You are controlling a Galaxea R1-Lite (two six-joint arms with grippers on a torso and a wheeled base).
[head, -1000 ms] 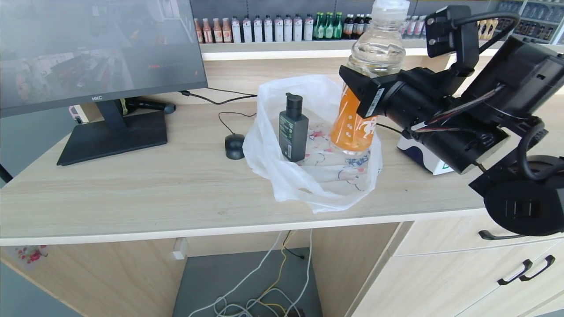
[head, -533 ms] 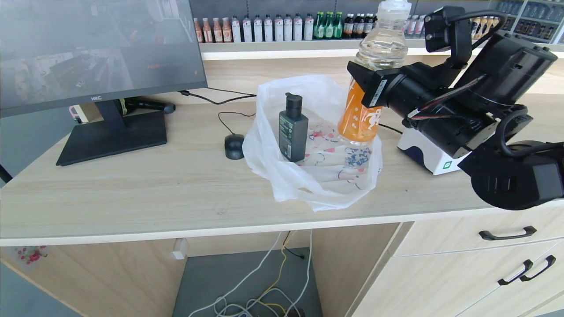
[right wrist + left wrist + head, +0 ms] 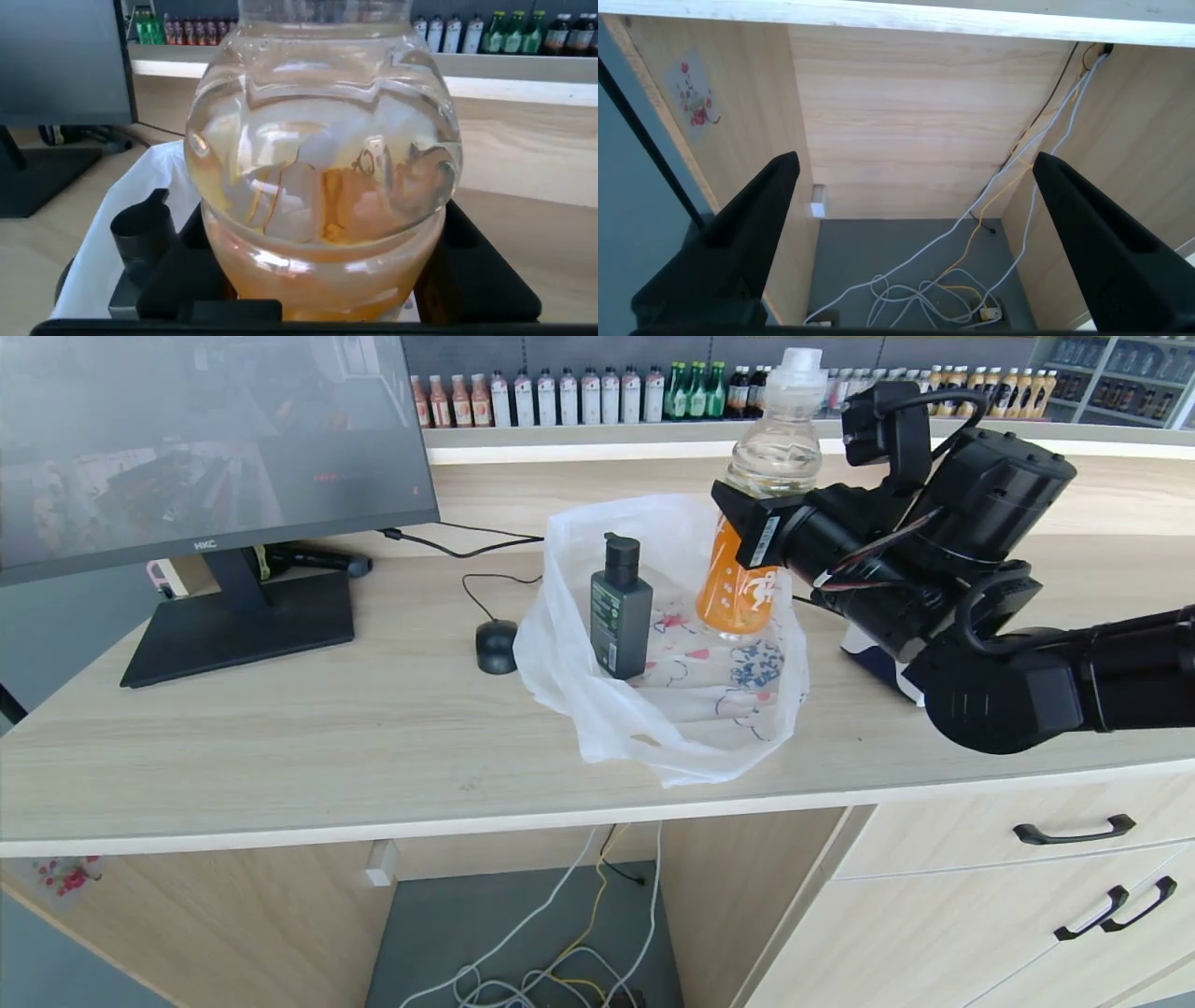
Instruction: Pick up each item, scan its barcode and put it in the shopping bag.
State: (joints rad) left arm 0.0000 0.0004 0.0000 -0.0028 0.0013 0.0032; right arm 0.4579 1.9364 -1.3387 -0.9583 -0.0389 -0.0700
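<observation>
Orange-labelled and clear above the label, the drink bottle [image 3: 747, 593] sits lower and further toward 9 o'clock than it did a second ago. The right arm has stretched out over the table [image 3: 280, 737] and carried it from the bag's 3 o'clock rim in over its mouth. The right gripper [image 3: 761, 520] holds it upright, fingers [image 3: 168, 271] clamped on either side of its waist. The base is now within the rim of the shopping bag [image 3: 644, 728] at about 2 to 3 o'clock of the bag's middle. I cannot tell whether it touches the bag's floor. The arm now hides more of the white and blue scanner box [image 3: 866, 658] at the bag's 3 o'clock.

Nothing else on the table has shifted. I count two bottles at the bag: the one I am gripping, and one dark pump bottle [image 3: 621, 611] standing upright inside at about 10 o'clock. There is one bag, one mouse [image 3: 497, 646] just beside it at 9 o'clock, and one monitor [image 3: 205, 439] at the table's 10 o'clock.

The left gripper [image 3: 915, 243] hangs below the table edge, its fingers [image 3: 752, 233] spread wide with nothing between them, facing a tangle of cables [image 3: 924, 294] on the floor.
</observation>
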